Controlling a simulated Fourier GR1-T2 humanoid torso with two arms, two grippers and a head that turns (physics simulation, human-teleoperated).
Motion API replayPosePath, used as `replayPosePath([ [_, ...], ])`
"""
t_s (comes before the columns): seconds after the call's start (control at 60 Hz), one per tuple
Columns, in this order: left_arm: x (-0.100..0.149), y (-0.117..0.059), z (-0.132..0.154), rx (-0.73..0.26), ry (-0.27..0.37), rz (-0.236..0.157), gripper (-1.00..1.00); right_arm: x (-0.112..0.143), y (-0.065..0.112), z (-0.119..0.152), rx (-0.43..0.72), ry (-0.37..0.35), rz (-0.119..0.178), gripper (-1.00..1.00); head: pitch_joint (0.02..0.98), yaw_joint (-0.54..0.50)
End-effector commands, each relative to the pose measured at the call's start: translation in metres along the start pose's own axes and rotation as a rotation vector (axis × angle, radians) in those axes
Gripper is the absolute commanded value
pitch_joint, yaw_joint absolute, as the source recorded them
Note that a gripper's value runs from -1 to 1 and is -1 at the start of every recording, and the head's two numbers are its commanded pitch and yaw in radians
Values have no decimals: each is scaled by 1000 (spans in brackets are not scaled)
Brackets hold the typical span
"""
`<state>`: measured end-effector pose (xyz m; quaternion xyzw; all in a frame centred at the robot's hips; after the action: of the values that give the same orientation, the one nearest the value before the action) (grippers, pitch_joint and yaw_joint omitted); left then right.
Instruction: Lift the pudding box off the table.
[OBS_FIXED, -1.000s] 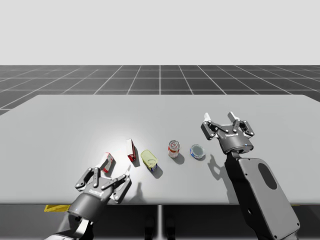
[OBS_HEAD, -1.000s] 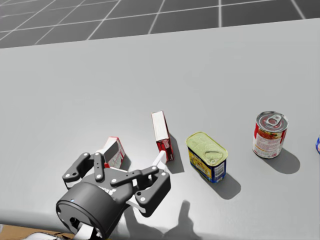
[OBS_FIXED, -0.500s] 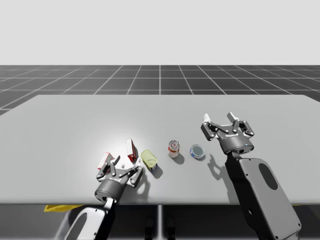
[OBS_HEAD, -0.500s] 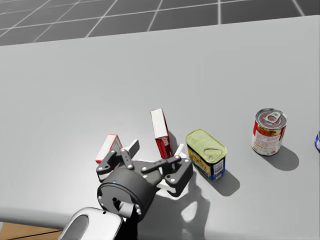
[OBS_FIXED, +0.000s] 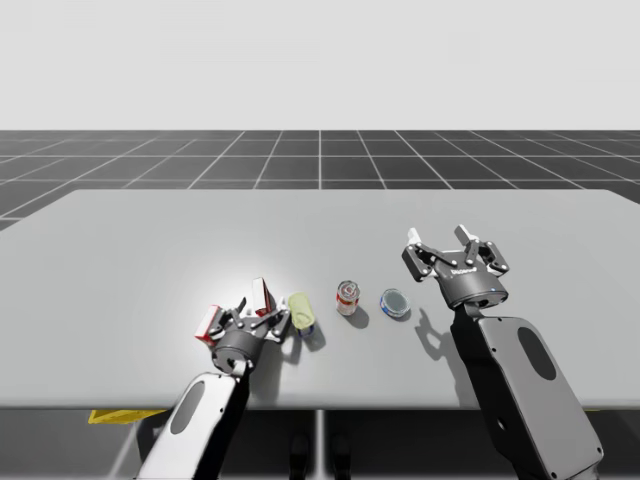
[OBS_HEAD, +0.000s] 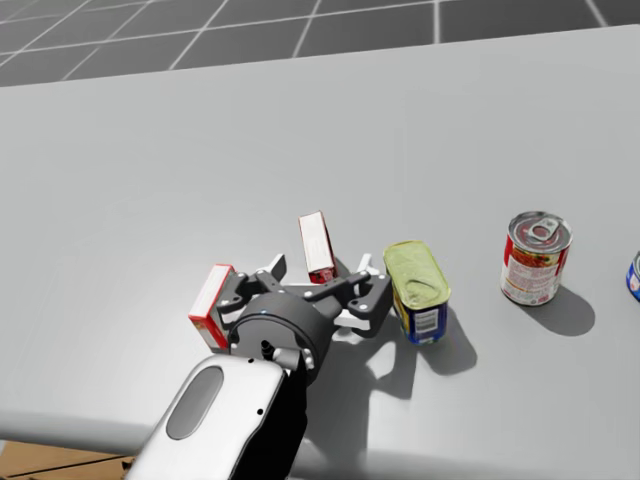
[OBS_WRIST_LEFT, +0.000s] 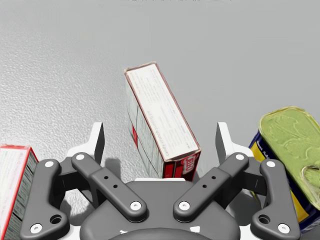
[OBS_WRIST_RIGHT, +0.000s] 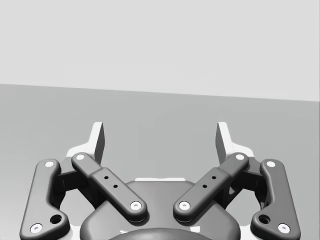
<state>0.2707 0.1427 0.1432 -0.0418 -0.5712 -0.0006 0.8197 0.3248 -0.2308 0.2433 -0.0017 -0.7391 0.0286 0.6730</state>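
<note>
Left claw (OBS_WRIST_LEFT: 160, 136) now spread astride box (OBS_WRIST_LEFT: 156, 107)

left gripper (OBS_FIXED: 262, 314): ours, low over the surface (OBS_FIXED: 120, 260), fingers spread either side of the upright red-and-white box (OBS_FIXED: 263, 294)
second red box (OBS_FIXED: 209, 323): just left of our left gripper
yellow-topped tin (OBS_FIXED: 301, 308): just right of it
red can (OBS_FIXED: 347, 297), flat blue tin (OBS_FIXED: 396, 302): further right, apart
right gripper (OBS_FIXED: 456, 247): ours, raised, fingers spread
</note>
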Motion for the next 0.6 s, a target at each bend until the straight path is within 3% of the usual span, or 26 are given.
replayPosePath([
  [0.017, -2, -5, -13, 14, 31, 6, -1000, 0, 0, 0, -1, 0, 4, -1000, 808, 242],
  [0.133, -5, -7, -18, 6, 65, 20, -1000, 0, 0, 0, -1, -1, 7, -1000, 811, 242],
  [0.167, -5, -7, -18, 8, 68, 21, -882, 0, 0, 0, 0, -1, 7, -1000, 811, 243],
  [0.2, -6, -7, -18, 12, 69, 17, -493, 0, 0, 0, -1, -1, 9, -1000, 812, 242],
  [0.233, -7, -7, -18, 17, 72, 10, 62, -1, 0, 0, 0, -1, 8, -1000, 811, 242],
  [0.267, -8, -6, -17, 16, 72, 5, 468, -1, 0, 0, -1, -1, 7, -1000, 810, 242],
  [0.283, -8, -6, -17, 16, 72, 3, 788, -1, 0, 0, -1, -1, 7, -1000, 810, 242],
  [0.3, -8, -6, -16, 13, 74, 1, 908, -1, 0, 0, -1, 0, 8, -1000, 810, 242],
  [0.35, -10, -6, -15, 13, 76, -8, 1000, -1, 0, 0, -1, 0, 8, -1000, 809, 243],
  [0.6, -10, -7, -9, -2, 66, -13, 1000, -1, 0, -1, -2, 0, 9, -1000, 753, 250],
])
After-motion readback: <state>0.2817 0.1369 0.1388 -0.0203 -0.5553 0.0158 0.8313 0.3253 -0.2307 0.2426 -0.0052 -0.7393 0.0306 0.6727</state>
